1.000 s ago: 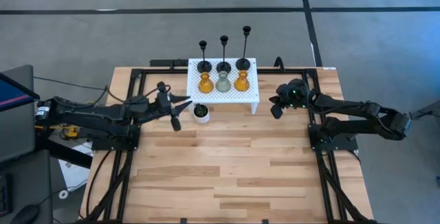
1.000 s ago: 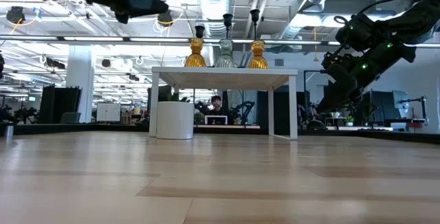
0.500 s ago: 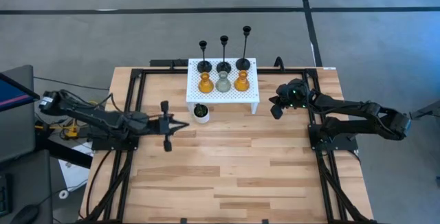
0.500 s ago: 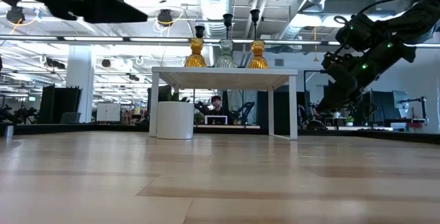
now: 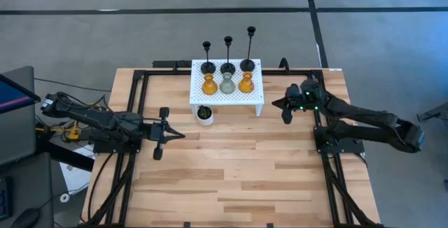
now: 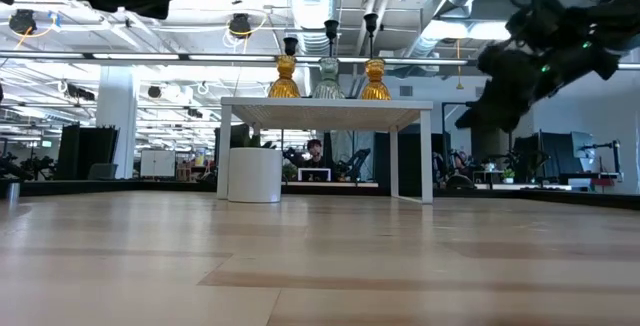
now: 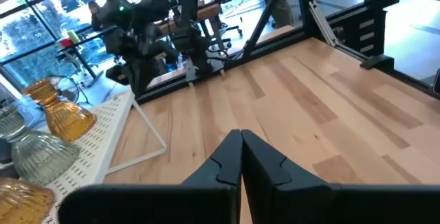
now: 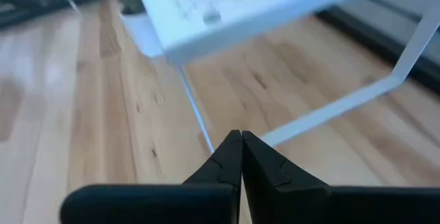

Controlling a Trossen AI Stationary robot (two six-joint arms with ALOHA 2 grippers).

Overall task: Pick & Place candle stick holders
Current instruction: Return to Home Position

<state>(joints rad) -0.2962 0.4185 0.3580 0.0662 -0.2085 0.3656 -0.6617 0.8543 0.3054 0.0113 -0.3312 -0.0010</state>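
Six candle stick holders (image 5: pixel 227 84) were seen on the white shelf (image 5: pixel 227 98) at the upper centre of the high view, three black in the row above three glass, so placing was judged finished and only the arms' parking left. That the left gripper (image 7: pixel 240 136) and right gripper (image 8: pixel 240 136) were pressed together on nothing was shown by the wrist views and overhead.
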